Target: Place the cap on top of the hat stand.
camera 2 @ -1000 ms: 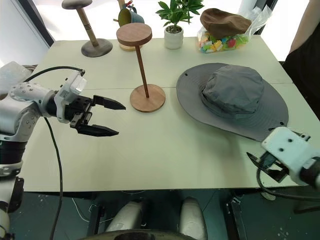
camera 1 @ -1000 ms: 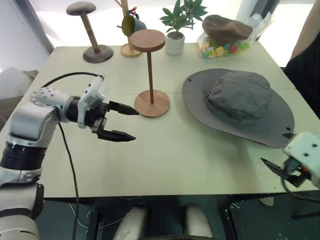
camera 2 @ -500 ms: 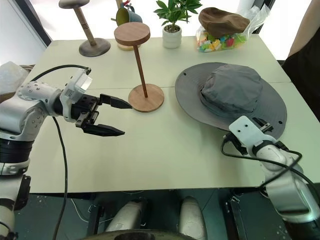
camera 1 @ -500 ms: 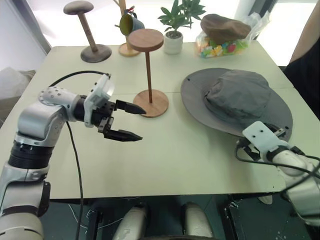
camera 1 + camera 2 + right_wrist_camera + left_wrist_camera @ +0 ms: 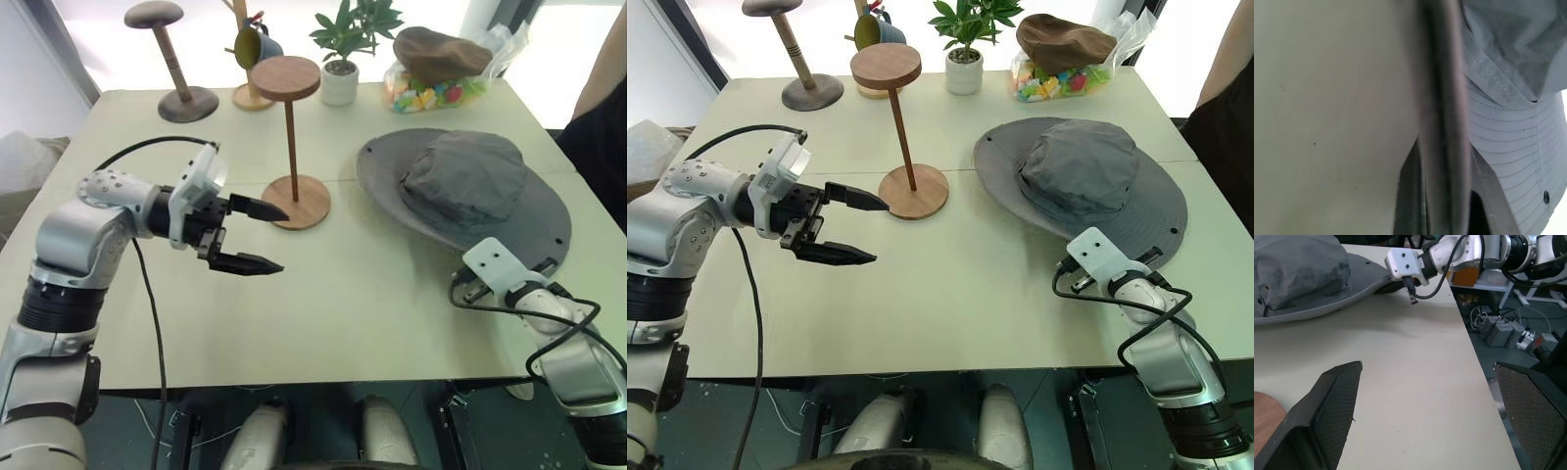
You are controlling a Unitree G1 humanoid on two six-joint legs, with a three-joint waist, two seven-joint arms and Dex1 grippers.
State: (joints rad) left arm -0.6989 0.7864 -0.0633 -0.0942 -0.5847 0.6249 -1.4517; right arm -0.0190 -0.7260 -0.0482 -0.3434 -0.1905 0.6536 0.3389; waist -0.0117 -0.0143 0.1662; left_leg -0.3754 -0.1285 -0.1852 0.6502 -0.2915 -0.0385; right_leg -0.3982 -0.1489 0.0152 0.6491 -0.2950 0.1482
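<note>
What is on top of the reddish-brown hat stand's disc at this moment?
Nothing: the hat stand has a bare disc top. The cap lies on the table, its near brim at the right gripper. What lies under the cap is covered.

Bare table (image 5: 362, 284) is lying open across the lower middle of the frame. The hat stand (image 5: 291, 147) is rising at centre, the cap (image 5: 465, 191) is spreading at right, and clutter is crowding the top edge.
</note>
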